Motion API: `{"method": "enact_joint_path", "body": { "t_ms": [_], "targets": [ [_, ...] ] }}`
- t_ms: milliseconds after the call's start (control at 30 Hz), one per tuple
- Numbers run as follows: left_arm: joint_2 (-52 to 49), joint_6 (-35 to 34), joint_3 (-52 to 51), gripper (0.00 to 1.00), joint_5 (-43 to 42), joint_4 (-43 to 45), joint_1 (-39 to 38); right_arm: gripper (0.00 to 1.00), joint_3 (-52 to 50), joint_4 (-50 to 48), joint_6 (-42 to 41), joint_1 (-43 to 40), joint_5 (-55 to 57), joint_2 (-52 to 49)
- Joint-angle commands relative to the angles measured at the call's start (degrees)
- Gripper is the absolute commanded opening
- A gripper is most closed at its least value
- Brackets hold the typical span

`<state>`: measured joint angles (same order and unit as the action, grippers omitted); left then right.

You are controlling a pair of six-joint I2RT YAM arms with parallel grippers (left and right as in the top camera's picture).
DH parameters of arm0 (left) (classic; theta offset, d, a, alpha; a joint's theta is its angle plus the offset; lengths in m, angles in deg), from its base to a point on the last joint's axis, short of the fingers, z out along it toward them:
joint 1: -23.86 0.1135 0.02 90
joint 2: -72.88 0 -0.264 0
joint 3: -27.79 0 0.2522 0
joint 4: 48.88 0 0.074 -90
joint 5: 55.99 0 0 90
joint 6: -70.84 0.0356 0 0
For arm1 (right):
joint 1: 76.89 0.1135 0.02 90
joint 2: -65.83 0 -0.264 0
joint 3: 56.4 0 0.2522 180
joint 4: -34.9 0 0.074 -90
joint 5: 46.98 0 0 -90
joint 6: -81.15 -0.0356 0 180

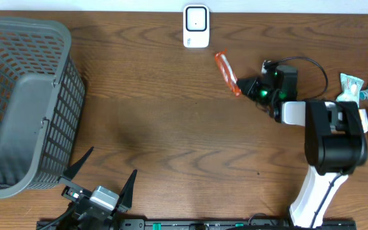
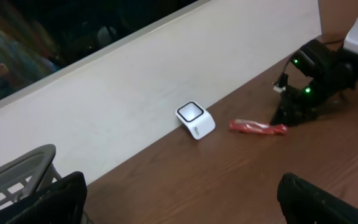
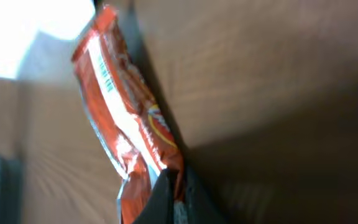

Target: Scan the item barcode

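The right hand (image 3: 168, 186), pinched shut on what looks like just the end of the orange snack packet (image 3: 126, 118) lying on the tabletop (image 1: 171, 140) near the scanner (image 1: 196, 27), could let it slip or droop when lifted, hiding the barcode (image 3: 106, 73)

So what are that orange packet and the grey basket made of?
The orange packet looks like glossy plastic film: it shines and crinkles. The grey basket seems to be moulded matte plastic, judging by its even lattice walls.
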<state>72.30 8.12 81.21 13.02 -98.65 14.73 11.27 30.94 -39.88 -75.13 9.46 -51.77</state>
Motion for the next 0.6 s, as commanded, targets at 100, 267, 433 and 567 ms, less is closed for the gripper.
{"method": "enact_joint_path", "body": {
  "t_ms": [100,267,433,567],
  "targets": [
    [0.4,0.6,-0.1,0.98,0.1,0.0,-0.2,0.01,-3.1,19.2,29.5,11.6,16.8,13.4],
    [0.4,0.6,-0.1,0.98,0.1,0.0,-0.2,0.01,-3.1,23.5,31.9,26.1,37.7,15.7],
    [0.4,0.6,-0.1,0.98,0.1,0.0,-0.2,0.01,-3.1,23.0,31.9,36.8,56.7,16.2],
    [0.4,0.6,-0.1,0.98,0.1,0.0,-0.2,0.01,-3.1,20.5,31.9,43.8,70.1,17.9]
  ]
}}
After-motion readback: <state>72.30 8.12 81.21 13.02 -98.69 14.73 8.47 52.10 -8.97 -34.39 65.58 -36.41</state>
